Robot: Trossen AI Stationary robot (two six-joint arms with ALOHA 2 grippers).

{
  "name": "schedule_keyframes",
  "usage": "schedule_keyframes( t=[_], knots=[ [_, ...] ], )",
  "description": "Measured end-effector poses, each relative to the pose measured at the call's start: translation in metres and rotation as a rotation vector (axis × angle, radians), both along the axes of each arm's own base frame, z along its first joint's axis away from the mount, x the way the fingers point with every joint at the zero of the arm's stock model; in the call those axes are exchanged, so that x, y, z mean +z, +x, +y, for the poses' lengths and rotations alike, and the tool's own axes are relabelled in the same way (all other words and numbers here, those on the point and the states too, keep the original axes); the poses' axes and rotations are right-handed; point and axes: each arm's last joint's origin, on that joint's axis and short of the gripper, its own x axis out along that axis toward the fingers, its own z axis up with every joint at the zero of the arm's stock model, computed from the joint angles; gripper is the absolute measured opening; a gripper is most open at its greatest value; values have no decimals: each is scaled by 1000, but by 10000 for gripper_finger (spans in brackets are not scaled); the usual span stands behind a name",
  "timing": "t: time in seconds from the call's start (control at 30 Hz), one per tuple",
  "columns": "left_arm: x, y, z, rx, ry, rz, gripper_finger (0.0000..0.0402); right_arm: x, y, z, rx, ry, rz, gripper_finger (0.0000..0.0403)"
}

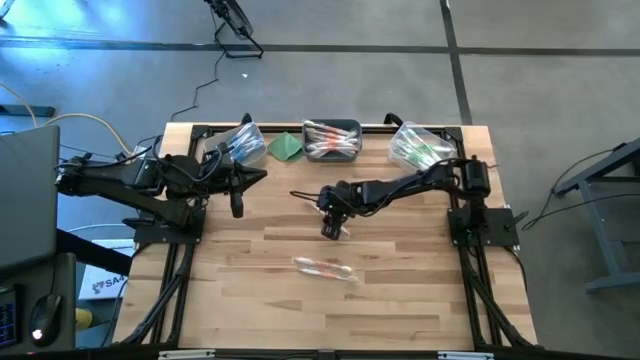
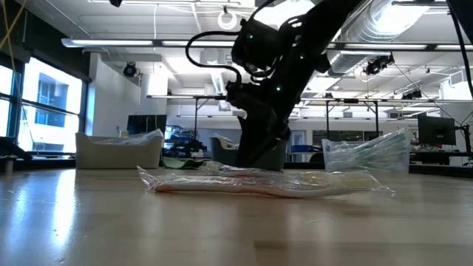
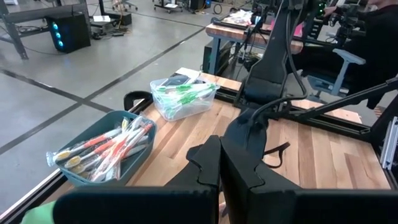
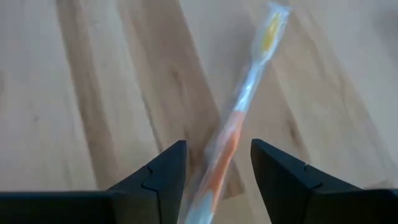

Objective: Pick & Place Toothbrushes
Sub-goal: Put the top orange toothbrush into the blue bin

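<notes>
1. High view. Two toothbrushes, wrapped in clear film with orange parts, lie side by side on the bare table [image 1: 400, 300], nearer the front edge than the bins. Their long axes run roughly across the table, tilted slightly. Right gripper [image 1: 333, 229] hangs just behind them, toward the bins, a little apart, over another toothbrush; left gripper [image 1: 237, 203] rests well off to the left side, beside the left bin [image 1: 243, 143]. Right arm is plainly the nearer. Centre bin [image 1: 332, 140] holds orange-handled brushes, right bin [image 1: 420, 145] green ones; a folded green cloth [image 1: 287, 147] sits between left and centre bins.

2. Low view. Wrapped toothbrushes lie flat on the table, long axes broadside to this camera. Dark arm descends behind them; whether the fingertips touch the table cannot be told.

3. Left wrist view. Left gripper [image 3: 221, 168] fully closed, fingers pressed together, nothing between them. Centre bin [image 3: 102, 152] and right bin [image 3: 183, 99] stand ahead of it.

4. Right wrist view. Right gripper [image 4: 217, 171] stands parted, holding nothing. The toothbrush under it passes lengthwise through the gap between the fingers, its axis nearly in line with the fingers' reach rather than across them. Judgement: fingers straddle the handle end, so closing would pinch across the shaft.
</notes>
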Motion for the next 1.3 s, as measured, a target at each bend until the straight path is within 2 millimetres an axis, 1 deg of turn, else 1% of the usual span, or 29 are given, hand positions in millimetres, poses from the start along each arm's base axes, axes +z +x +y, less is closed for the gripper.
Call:
schedule_keyframes(
  t=[0.2, 0.53, 0.67, 0.9, 1.0, 1.03, 1.17, 1.23, 1.3],
  knots=[
    [0, 0, 0, 0, 0, 0, 0, -10, 1, -1, -27, -51, 24, 174],
    [0, 0, 0, 3, 1, 0, 0, -18, 3, 0, -11, -26, 40, 170],
    [0, 0, 0, 3, 1, -1, 0, -19, 3, 0, -14, -26, 43, 140],
    [0, 0, 0, 3, 1, 0, 0, -19, 3, 0, -15, -24, 44, 51],
    [0, 0, 0, 3, 1, 0, 0, -19, 3, 0, -7, -14, 40, 20],
    [0, 0, 0, 3, 1, 0, 0, -19, 3, 1, -4, -12, 39, 14],
    [0, 0, 0, 2, 0, 0, 0, -11, 0, 1, 2, -3, 35, 12],
    [0, 0, 0, 2, 1, 0, 0, -3, -2, 2, 5, -4, 23, 9],
    [0, 0, 0, 2, 0, 0, 0, 11, -3, 2, 8, -10, -13, 9]
  ],
)
